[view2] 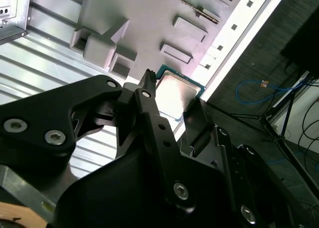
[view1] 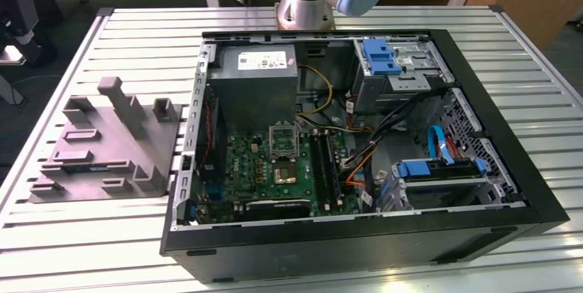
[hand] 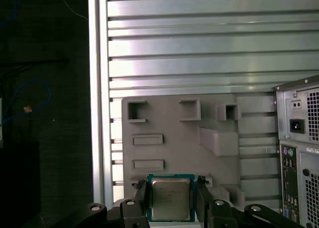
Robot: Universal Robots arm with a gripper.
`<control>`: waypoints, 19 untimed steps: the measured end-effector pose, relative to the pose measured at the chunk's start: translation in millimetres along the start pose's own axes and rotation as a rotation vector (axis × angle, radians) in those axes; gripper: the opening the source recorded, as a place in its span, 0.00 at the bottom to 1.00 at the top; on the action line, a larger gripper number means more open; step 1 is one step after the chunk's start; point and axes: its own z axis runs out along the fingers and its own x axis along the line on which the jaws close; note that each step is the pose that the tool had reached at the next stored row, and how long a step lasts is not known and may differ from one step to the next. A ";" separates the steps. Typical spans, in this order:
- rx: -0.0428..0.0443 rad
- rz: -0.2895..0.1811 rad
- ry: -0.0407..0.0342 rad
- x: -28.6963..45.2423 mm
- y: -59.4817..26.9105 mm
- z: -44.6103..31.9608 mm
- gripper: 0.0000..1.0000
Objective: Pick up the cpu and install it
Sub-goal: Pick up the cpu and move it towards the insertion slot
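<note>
In both wrist views the cpu (hand: 170,200) (view2: 182,91), a small square chip with a silvery top and a thin blue-green rim, sits between my gripper's (hand: 171,185) (view2: 173,88) two black fingers. One finger presses each side of it. The chip hangs well above the grey moulded tray (hand: 169,138) (view2: 149,19), near the tray's edge at the table border. In the exterior view the tray (view1: 100,149) lies on the slatted table at the exterior view's left. The silver-framed socket (view1: 281,136) shows on the green motherboard inside the open computer case.
The open black computer case (view1: 364,143) (hand: 299,153) stands beside the tray, with a power supply, cables, blue drive brackets and memory sticks inside. The arm's base (view1: 305,6) stands behind the case. The table edge (hand: 99,113) drops to a dark floor with cables.
</note>
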 end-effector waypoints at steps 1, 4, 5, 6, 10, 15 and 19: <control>0.0000 0.000 -0.0001 0.0 0.0 -0.1 0.47; 0.0001 0.000 0.0001 0.0 0.0 -0.9 0.47; 0.0001 0.000 0.0002 0.0 0.1 -1.3 0.47; 0.0001 0.000 0.0001 0.0 0.1 -1.8 0.47; 0.0000 0.000 0.0000 0.0 0.3 -6.1 0.47; 0.0000 0.000 -0.0001 -0.1 0.4 -8.8 0.47; 0.0000 0.000 0.0000 -2.9 0.6 -8.9 0.47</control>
